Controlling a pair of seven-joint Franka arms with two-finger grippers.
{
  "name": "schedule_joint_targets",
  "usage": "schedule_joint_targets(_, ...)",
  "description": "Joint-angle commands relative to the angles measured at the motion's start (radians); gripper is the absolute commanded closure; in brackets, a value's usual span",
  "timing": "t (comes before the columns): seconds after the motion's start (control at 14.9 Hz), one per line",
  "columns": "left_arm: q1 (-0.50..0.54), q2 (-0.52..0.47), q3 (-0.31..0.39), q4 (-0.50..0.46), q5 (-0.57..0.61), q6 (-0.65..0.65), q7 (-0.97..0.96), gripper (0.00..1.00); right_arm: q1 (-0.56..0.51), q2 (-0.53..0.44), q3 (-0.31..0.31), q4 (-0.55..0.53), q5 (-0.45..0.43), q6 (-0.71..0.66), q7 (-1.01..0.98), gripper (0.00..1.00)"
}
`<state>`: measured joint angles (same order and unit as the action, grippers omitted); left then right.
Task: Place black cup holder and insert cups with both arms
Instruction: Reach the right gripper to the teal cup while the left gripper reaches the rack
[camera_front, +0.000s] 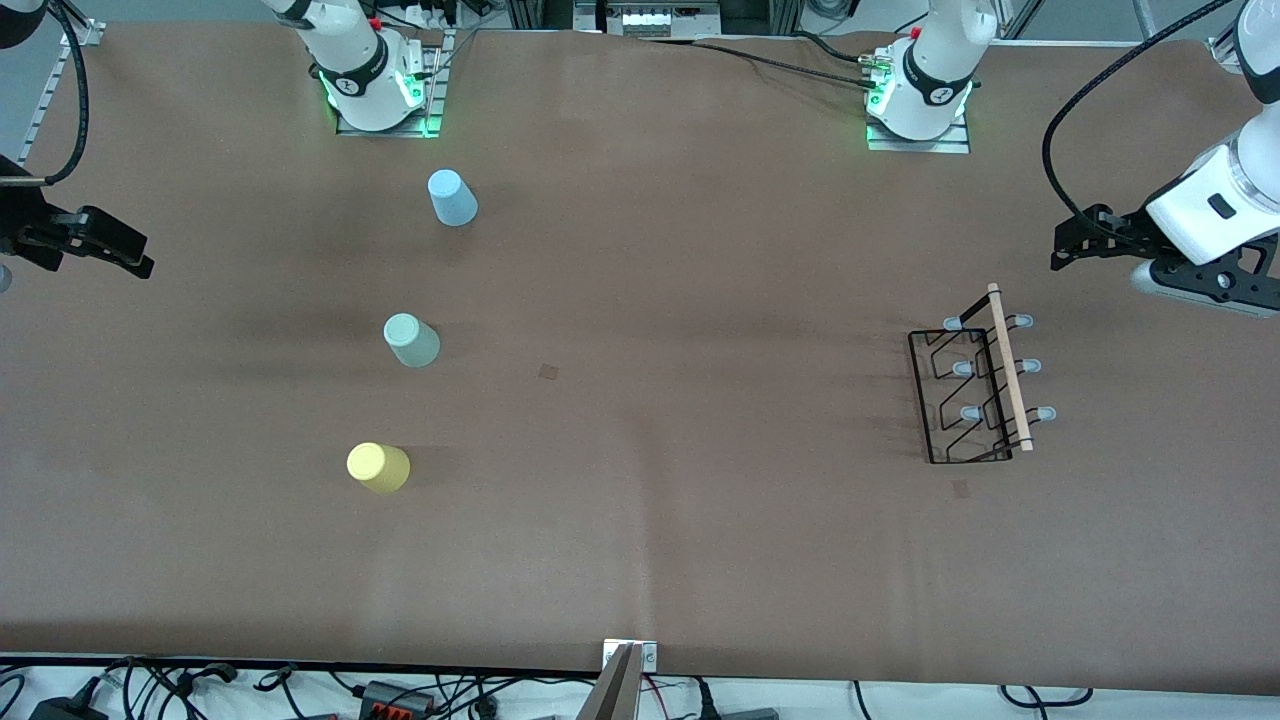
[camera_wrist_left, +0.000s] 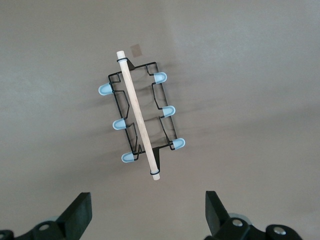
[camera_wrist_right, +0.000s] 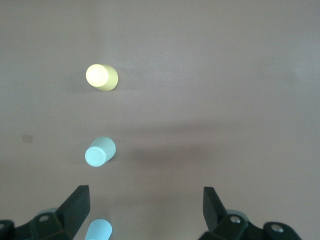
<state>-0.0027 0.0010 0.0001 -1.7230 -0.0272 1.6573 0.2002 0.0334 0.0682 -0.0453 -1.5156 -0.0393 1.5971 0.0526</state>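
Note:
The black cup holder (camera_front: 985, 390) with its wooden rod and light-blue-tipped prongs stands on the table toward the left arm's end. It also shows in the left wrist view (camera_wrist_left: 140, 115). My left gripper (camera_front: 1065, 250) is open and empty in the air beside it (camera_wrist_left: 148, 217). Three cups stand toward the right arm's end: light blue (camera_front: 452, 197) farthest from the front camera, pale green (camera_front: 411, 340) in the middle, yellow (camera_front: 378, 467) nearest. The right wrist view shows the yellow cup (camera_wrist_right: 101, 77), the green cup (camera_wrist_right: 100, 151) and the blue cup (camera_wrist_right: 98, 231). My right gripper (camera_front: 135, 258) is open and empty (camera_wrist_right: 145, 212).
The brown table (camera_front: 640, 520) has a small dark mark (camera_front: 548, 371) near its middle and another (camera_front: 960, 488) by the holder. The arm bases (camera_front: 375, 90) (camera_front: 920, 100) stand along the table's edge farthest from the front camera. Cables (camera_front: 400, 695) lie along the nearest edge.

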Motion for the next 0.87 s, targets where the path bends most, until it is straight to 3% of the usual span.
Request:
schedule_joint_targets(0.0, -0.002, 0.008, 0.0, 0.017, 0.02, -0.016, -0.013, 0.0, 0.008, -0.008, -0.005, -0.009, -0.001, 0.009, -0.014, 0.0)
schedule_joint_targets(0.27, -0.002, 0.008, 0.0, 0.017, 0.021, -0.016, -0.015, 0.0, 0.01, 0.004, -0.004, -0.008, -0.001, 0.011, -0.016, 0.0)
schedule_joint_targets(0.61, -0.002, 0.034, -0.003, -0.032, 0.021, -0.017, -0.019, 0.0, 0.011, 0.113, -0.001, -0.02, -0.001, -0.011, -0.034, 0.0)
schedule_joint_targets(0.74, -0.003, 0.077, -0.005, -0.067, 0.021, -0.007, -0.033, 0.0, 0.042, 0.136, -0.001, -0.064, 0.016, -0.008, -0.023, 0.0)
schedule_joint_targets(0.81, -0.006, 0.108, -0.008, -0.07, 0.021, 0.016, -0.057, 0.0, 0.051, 0.142, -0.001, -0.115, 0.033, 0.062, -0.014, 0.0)
